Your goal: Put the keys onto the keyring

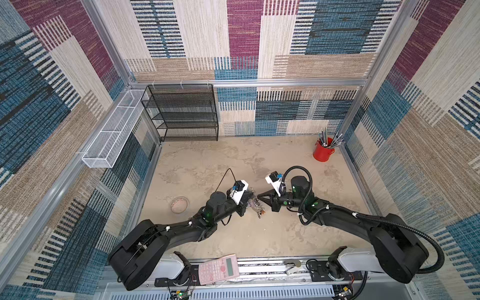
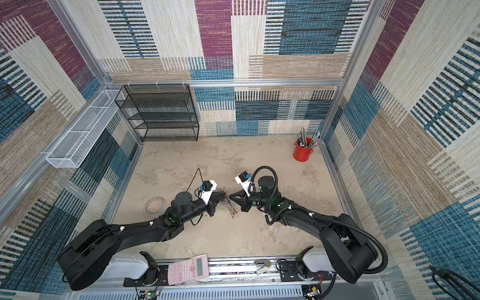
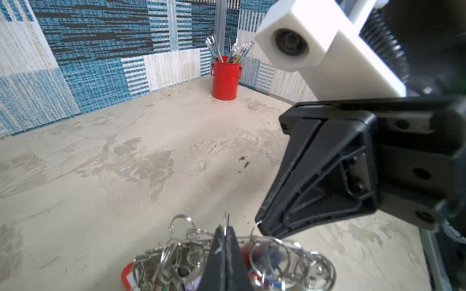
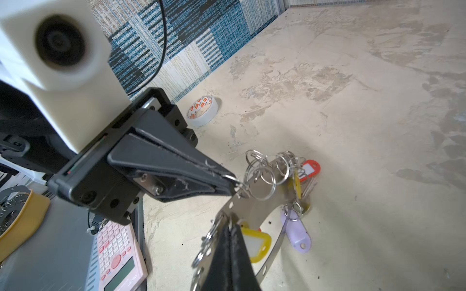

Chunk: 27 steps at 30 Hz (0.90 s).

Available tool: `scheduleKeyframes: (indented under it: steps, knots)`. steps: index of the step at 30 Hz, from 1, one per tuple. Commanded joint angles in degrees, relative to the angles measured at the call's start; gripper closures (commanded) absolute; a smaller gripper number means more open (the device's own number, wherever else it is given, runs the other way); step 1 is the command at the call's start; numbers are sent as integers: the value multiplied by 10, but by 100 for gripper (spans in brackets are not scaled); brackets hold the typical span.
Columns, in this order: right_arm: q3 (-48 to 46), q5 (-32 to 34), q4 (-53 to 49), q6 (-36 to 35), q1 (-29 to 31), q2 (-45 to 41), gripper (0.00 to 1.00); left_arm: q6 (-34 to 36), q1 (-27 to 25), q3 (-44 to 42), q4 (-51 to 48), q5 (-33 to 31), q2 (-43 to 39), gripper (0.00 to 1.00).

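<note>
The keyring, a flat grey band with holes, hangs between both grippers just above the table in both top views. Silver rings, keys and red, lilac and yellow tags hang from it. My left gripper is shut on the band's edge. My right gripper is shut on a small silver ring by the band. A slim yellow tag with silver keys hangs among the rings; I cannot tell whether it belongs to the pinched ring.
A tape roll lies left of the left arm. A red pen cup stands at the back right. A black mesh shelf and white wire basket line the back left. A pink calculator lies at the front edge.
</note>
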Motion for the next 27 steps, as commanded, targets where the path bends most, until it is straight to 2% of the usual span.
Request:
scheduleKeyframes:
  steps: [1,15,27]
  knots:
    - [5,9,38,15,1,0,100,20,0,2,4,19,3,100]
    - [10,19,34,22,-15,-5,100,28,0,3,3,21,18,100]
    - [26,-2,41,29,-19,19,100,29,0,4,3,19,19,100]
